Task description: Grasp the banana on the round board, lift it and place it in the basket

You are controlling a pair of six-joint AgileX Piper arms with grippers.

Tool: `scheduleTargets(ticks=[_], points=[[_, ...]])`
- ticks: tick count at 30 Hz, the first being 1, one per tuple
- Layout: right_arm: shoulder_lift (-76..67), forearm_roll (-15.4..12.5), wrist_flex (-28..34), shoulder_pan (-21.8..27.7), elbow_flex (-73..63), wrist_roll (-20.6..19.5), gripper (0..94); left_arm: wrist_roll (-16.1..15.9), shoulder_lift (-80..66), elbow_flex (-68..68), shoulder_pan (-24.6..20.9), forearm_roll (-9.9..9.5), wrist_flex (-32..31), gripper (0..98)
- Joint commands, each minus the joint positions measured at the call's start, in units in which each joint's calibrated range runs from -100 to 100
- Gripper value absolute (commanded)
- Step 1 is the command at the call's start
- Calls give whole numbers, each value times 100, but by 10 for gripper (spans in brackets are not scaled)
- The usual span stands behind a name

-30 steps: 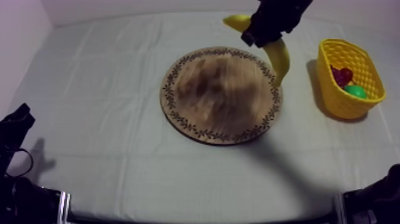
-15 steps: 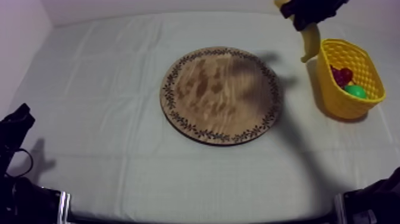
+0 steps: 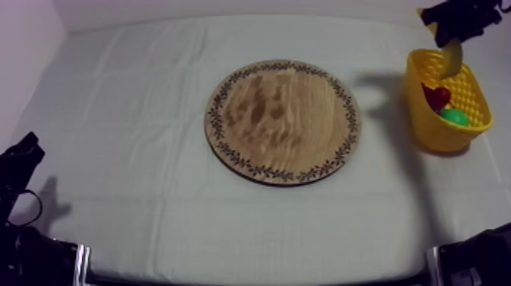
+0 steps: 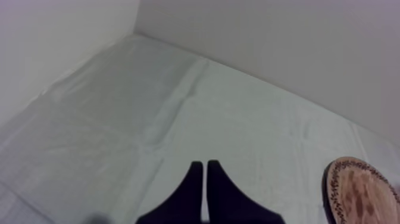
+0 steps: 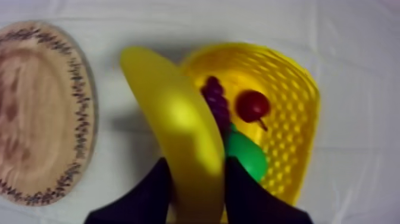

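My right gripper (image 3: 449,30) hangs above the far end of the yellow basket (image 3: 420,106) at the table's right, shut on the yellow banana (image 3: 452,58), which dangles over the basket's mouth. In the right wrist view the banana (image 5: 178,131) sits clamped between the black fingers (image 5: 152,190), above the far end of the basket (image 5: 291,89). The round wooden board (image 3: 282,120) with its patterned rim lies bare in the middle. My left gripper (image 3: 23,156) rests low at the left edge; in the left wrist view the left gripper (image 4: 205,173) has its fingers together as a narrow wedge.
Inside the basket lie a bunch of dark grapes (image 5: 215,101), a small red fruit (image 5: 252,105) and a green pear (image 5: 245,154). The wooden board (image 5: 41,107) lies just beside the basket. Open cloth stretches left of and in front of the board.
My right gripper has carried the banana from the board's far right rim rightward, and it now hangs over the basket. The left arm has stayed still.
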Motion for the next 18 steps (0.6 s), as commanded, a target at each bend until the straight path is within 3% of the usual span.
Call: scheduleTargets(ticks=[1,8,18], points=[[22,39,-71,290,31,41,252,0,0,3,1,3,-1,1],[164,98,-231,616,95,116,258,0,0,3,1,3,-1,1],[461,134,-550,646,385,53,272,0,0,3,1,3,-1,1]])
